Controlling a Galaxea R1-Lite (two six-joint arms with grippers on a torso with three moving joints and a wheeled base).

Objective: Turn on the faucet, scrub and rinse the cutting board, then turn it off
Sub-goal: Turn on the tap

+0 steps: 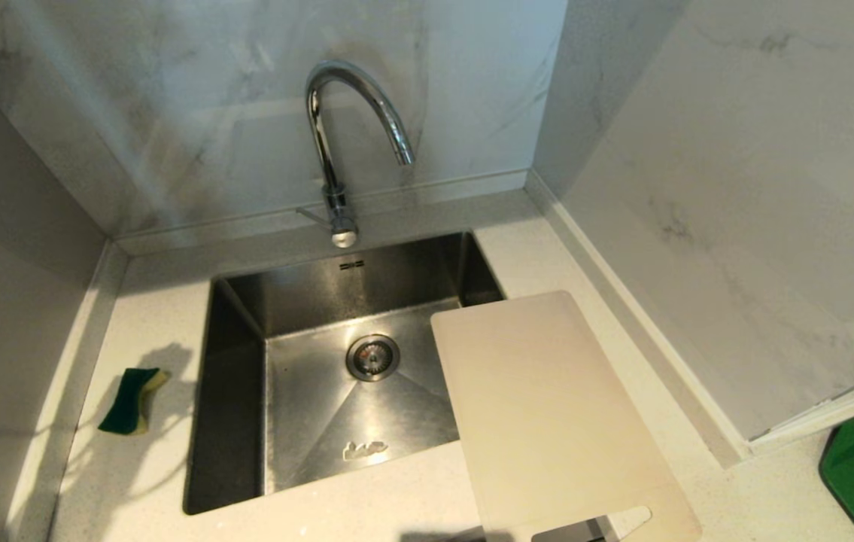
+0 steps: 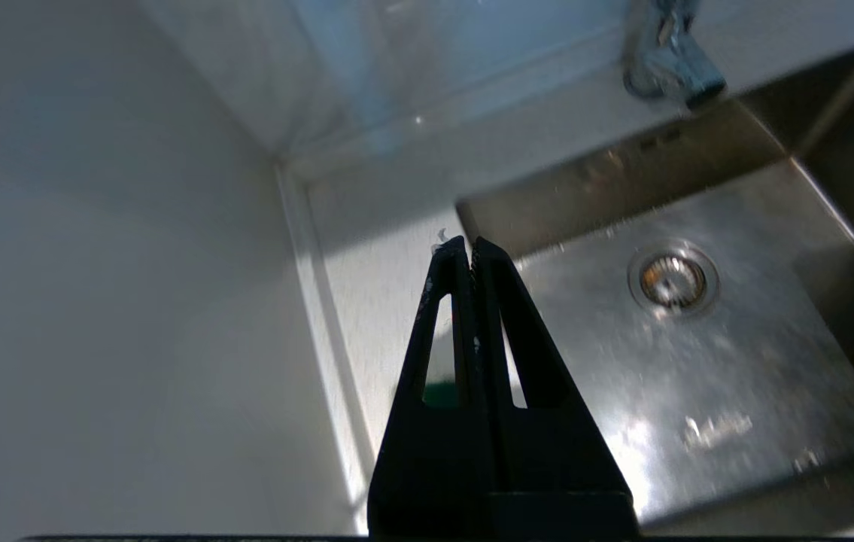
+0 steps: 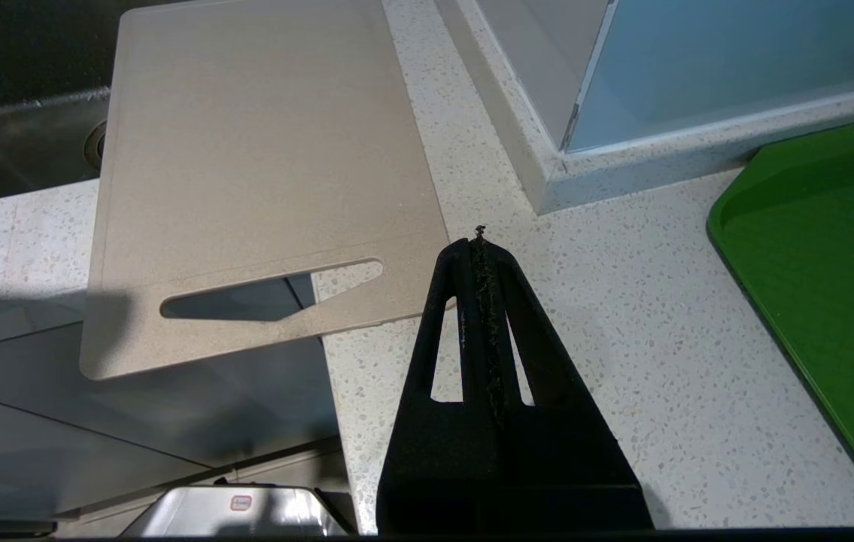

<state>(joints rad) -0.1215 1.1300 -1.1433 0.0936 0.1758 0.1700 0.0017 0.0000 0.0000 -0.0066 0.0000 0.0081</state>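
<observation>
White speckled counter (image 1: 148, 331) w/ marble walls, steel sink (image 1: 321, 399) set in it. Cutting board (image 1: 547, 414) on sink's right edge, partly over basin, slot end past counter front. Faucet (image 1: 336, 150) behind sink, no water. Sponge (image 1: 129, 399) left of sink. Left gripper (image 2: 469, 248) pinched closed, empty, above sink's left rim; right gripper (image 3: 479, 245) closed, empty, near board's slot corner.

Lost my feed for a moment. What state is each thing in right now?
Faucet: off, no water running.
Sink: no standing water, drain open.
Board: flat, overhanging the sink's right rim and the counter's front edge.
Sponge: on counter, untouched.
Left claw: shut, empty.
Right claw: shut, empty.
</observation>
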